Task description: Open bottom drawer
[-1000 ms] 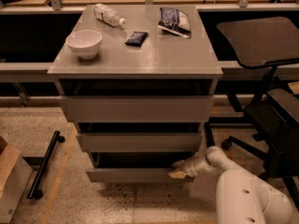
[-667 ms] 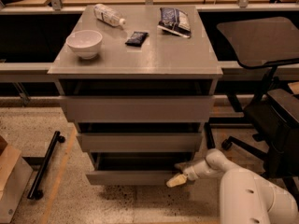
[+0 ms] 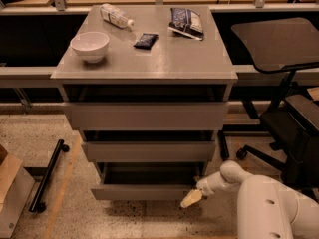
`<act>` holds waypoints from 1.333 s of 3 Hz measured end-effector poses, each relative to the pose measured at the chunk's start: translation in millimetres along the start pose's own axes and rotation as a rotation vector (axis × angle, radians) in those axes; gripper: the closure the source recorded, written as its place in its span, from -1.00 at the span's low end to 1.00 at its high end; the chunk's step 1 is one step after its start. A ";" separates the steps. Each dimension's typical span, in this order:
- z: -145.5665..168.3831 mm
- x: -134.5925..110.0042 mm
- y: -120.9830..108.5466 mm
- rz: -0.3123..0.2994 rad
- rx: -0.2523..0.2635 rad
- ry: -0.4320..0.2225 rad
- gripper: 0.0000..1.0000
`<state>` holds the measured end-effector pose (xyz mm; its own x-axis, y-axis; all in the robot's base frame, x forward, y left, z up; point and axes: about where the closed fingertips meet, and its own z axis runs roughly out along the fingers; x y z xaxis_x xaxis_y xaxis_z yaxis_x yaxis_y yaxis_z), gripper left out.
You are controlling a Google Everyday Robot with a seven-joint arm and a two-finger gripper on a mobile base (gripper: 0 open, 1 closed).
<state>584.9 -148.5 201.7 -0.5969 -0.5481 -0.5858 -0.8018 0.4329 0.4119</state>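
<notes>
The grey cabinet (image 3: 144, 68) has three drawers. The bottom drawer (image 3: 139, 191) is the lowest, with a plain flat grey front. It stands pulled out a little, and its shallow tray interior shows above the front. My gripper (image 3: 192, 198) is low at the drawer front's right end, on the end of my white arm (image 3: 259, 203) that reaches in from the lower right. The tan fingertip (image 3: 189, 199) lies against the front's lower right corner.
On the cabinet top are a white bowl (image 3: 90, 46), a plastic bottle (image 3: 116, 16), a small dark packet (image 3: 145, 40) and a snack bag (image 3: 186, 22). A black office chair (image 3: 284, 83) stands at the right. A black bar (image 3: 47, 176) and a cardboard box (image 3: 12, 193) lie on the floor at left.
My gripper has come slightly toward the camera at the drawer's right end. The bottom drawer stands a little further out than before.
</notes>
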 end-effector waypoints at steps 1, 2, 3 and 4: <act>11.2 17.8 29.8 0.084 -0.055 0.039 -1.00; 8.8 15.7 31.3 0.084 -0.055 0.039 -1.00; 12.6 21.4 43.0 0.108 -0.070 0.074 -1.00; 10.0 32.2 72.5 0.167 -0.084 0.108 -1.00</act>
<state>507.8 -127.6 205.8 -0.7177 -0.5490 -0.4284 -0.6882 0.4653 0.5566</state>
